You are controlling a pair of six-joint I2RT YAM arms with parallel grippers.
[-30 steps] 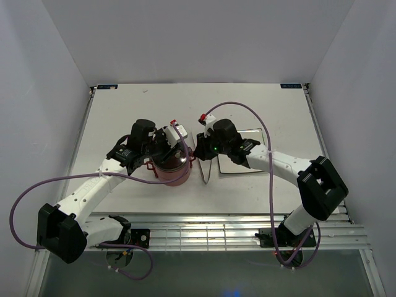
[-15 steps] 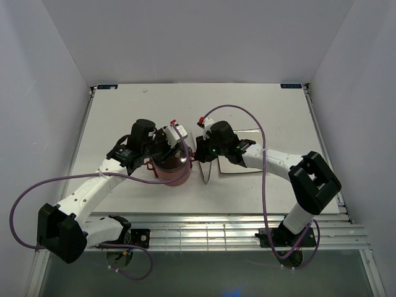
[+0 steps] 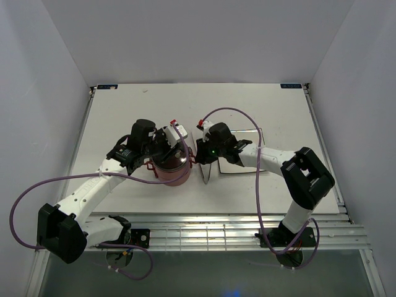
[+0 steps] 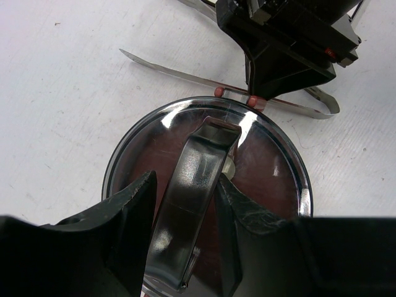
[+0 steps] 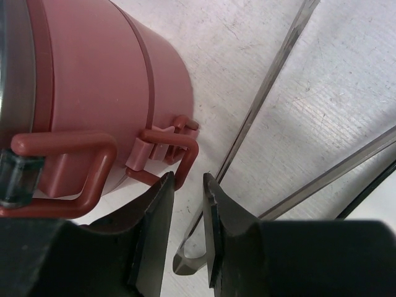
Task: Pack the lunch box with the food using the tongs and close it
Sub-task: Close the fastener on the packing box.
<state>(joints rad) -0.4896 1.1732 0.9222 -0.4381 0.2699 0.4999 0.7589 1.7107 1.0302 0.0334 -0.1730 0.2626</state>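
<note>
Lighting is bright and diffuse; shadows on the desk (image 3: 124, 114) are soft. Glare streaks the lunch box (image 4: 272, 167) cover; the near left fingers (image 4: 124, 229) are blurred.

Left arm (image 3: 93, 189): reaches forward and right from its base, wrist pitched down. Left gripper (image 4: 185, 182) slants down, jaws about half closed on the top handle of the lunch box (image 3: 175, 177), 1 finger against each side. Right arm (image 3: 272, 159): elbow folded out to the right, forearm running left, wrist low. Right gripper (image 5: 187, 185) is held low and aimed at the box's side, its 2 fingers parallel with a narrow gap and nothing between them. The 2 gripper heads sit close together mid-workspace, not touching.
</note>
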